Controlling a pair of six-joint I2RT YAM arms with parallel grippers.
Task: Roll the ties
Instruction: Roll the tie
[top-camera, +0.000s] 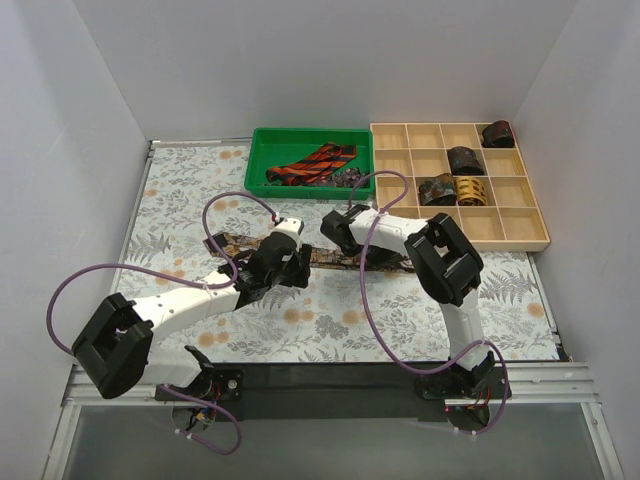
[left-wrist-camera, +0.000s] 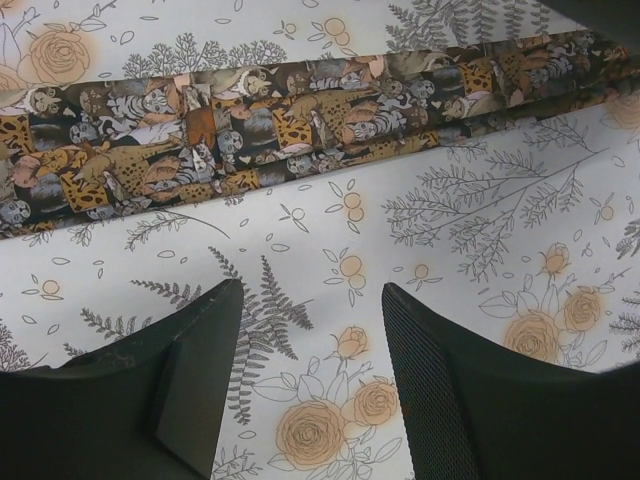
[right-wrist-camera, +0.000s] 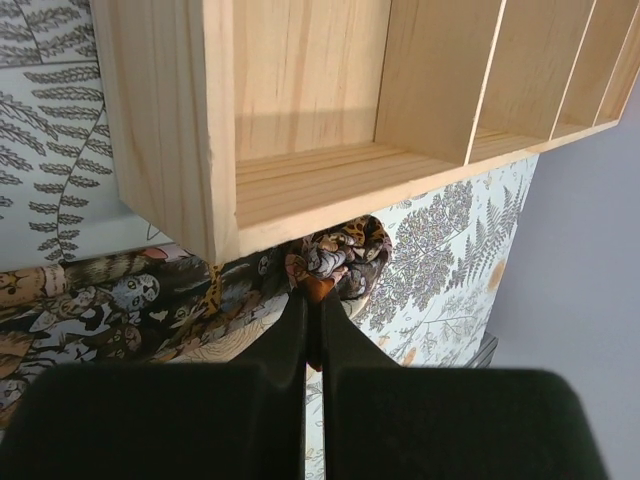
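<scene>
Lengthwise, the mottled brown-gold tie (left-wrist-camera: 250, 130) lies flat, right gripper (right-wrist-camera: 313, 300) pinching it, left gripper (left-wrist-camera: 312, 290) spread.

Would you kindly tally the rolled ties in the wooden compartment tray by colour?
Dark patterned rolled ties: 3
Gold rolled tie: 1
Total in the pale wooden compartment tray: 4
</scene>
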